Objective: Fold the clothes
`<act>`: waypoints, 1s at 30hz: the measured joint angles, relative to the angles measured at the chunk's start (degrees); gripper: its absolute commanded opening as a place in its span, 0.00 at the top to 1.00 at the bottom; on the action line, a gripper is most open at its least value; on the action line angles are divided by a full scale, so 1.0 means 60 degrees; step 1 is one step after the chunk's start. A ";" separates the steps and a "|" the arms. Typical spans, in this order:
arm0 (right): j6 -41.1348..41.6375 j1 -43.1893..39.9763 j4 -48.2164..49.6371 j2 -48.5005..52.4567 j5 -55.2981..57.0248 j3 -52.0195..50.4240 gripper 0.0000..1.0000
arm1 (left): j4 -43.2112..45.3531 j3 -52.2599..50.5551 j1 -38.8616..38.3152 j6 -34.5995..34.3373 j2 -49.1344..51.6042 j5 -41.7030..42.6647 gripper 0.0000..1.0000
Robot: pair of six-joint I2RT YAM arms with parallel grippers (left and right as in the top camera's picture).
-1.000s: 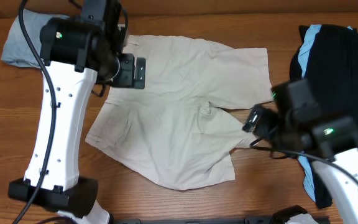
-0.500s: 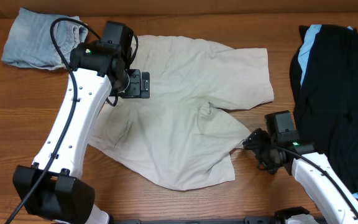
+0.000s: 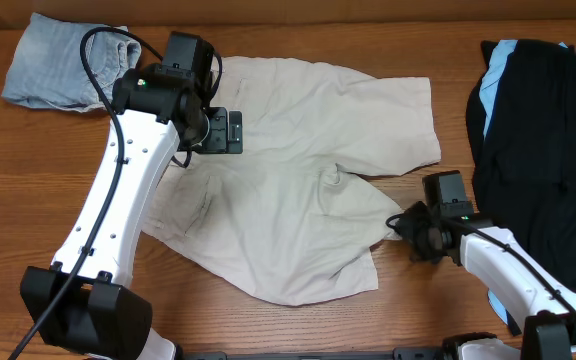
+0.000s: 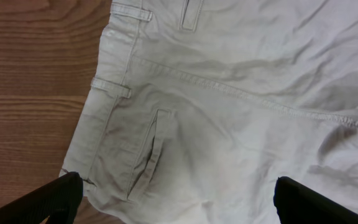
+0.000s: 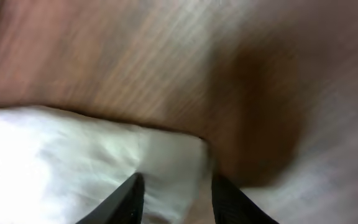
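Beige shorts [image 3: 298, 190], soft and creased, corner seemingly inside blurred right pincer [image 5: 176, 185]

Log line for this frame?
shorts: spread, unfolded | left gripper: open, over waistband | right gripper: closing, at hem corner

The setting reads as a robotics lab bench, not a home. A white left arm [image 3: 118, 200] and right arm [image 3: 513, 272] with black joints are mounted at a wood-grain tabletop [image 3: 268, 325]. An exposed black cable [image 3: 96, 40] loops above it, and clothes [image 3: 308, 190] lie spread across it. The room beyond is out of frame.
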 measured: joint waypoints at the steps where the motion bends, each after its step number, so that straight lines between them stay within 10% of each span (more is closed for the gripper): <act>1: -0.0095 0.0000 0.0160 0.0000 -0.0007 0.0000 0.93 | 0.0000 0.0000 0.0000 0.0000 0.0000 0.0007 0.00; 7: -0.0885 0.0000 0.0313 -0.0004 -0.0011 0.0106 0.96 | -0.0007 0.0000 0.0000 0.0000 0.0000 0.0018 0.01; 14: -0.2845 -0.0375 -0.3858 -0.0087 -0.0047 0.4167 0.96 | -0.0069 -0.0004 0.0000 0.0291 0.0000 0.0018 0.00; 15: -0.3202 -0.0430 -0.4138 -0.0146 -0.0080 0.4852 0.84 | -0.0069 -0.0004 0.0000 0.0306 0.0000 0.0018 0.00; 17: -0.3654 -0.0444 -0.4499 -0.0175 -0.0080 0.5712 0.00 | -0.0069 -0.0004 0.0000 0.0328 0.0000 0.0018 0.00; 30: -0.3767 -0.0423 -0.7413 -0.0197 -0.0852 0.5949 0.05 | -0.0040 -0.0004 0.0000 0.0550 0.0000 -0.0018 0.00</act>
